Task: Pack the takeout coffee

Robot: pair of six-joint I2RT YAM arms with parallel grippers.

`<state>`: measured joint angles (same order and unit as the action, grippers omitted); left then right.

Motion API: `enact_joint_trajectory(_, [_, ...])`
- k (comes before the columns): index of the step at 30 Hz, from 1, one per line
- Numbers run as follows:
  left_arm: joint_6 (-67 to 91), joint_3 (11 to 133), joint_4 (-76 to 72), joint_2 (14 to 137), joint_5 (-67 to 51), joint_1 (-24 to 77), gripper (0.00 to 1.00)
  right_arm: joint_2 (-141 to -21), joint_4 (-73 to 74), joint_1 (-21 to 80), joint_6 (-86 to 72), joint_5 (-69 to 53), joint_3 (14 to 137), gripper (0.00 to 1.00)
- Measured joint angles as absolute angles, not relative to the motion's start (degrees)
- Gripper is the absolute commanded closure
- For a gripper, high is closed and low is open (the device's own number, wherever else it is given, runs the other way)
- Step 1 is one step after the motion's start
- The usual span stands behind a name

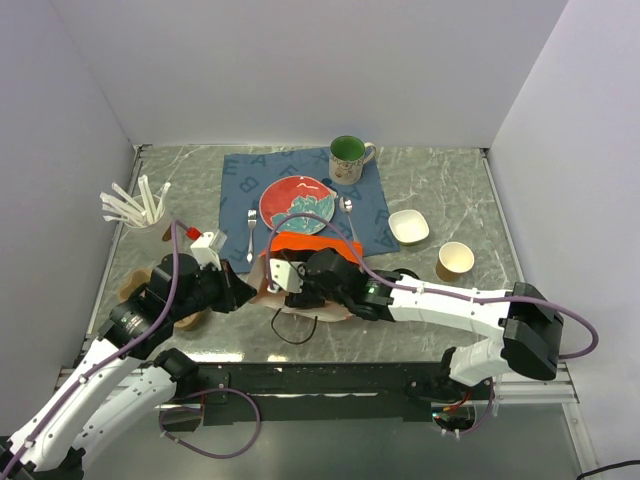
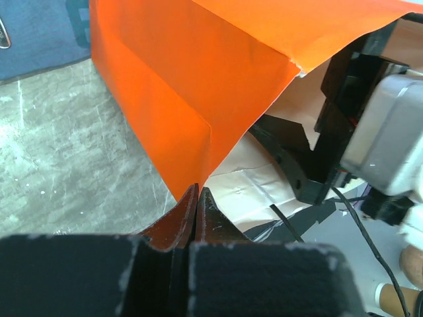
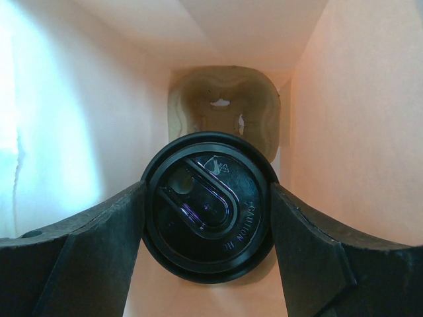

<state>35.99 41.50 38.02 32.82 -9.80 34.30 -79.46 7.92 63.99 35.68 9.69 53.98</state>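
Note:
The takeout coffee (image 3: 208, 208) shows in the right wrist view as a round black lid seen from above, inside an orange paper bag (image 1: 305, 245). My right gripper (image 3: 207, 218) is inside the bag, its fingers (image 3: 99, 251) pressed against both sides of the lid. A brown pulp cup carrier (image 3: 225, 109) lies at the bag's far end. My left gripper (image 2: 198, 193) is shut on the bag's (image 2: 192, 92) lower edge at its mouth. In the top view the left gripper (image 1: 243, 292) and right gripper (image 1: 290, 282) meet at the bag's mouth, and the coffee is hidden.
Behind the bag a blue cloth (image 1: 240, 180) carries a red patterned plate (image 1: 297, 205), a fork (image 1: 250, 235) and a spoon (image 1: 347, 208). A green mug (image 1: 347, 155) stands at the back. A white bowl (image 1: 408, 226) and a lidless tan cup (image 1: 455, 261) stand right. A cup of stirrers (image 1: 140, 212) stands left.

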Motion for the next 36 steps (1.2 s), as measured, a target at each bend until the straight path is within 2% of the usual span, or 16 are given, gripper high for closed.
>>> enact_joint_trajectory(36, [35.6, 41.5, 38.5, 32.5, -9.8, 34.3, 0.99, -82.6, 1.9, 64.0, 40.1, 12.3, 53.7, 0.64])
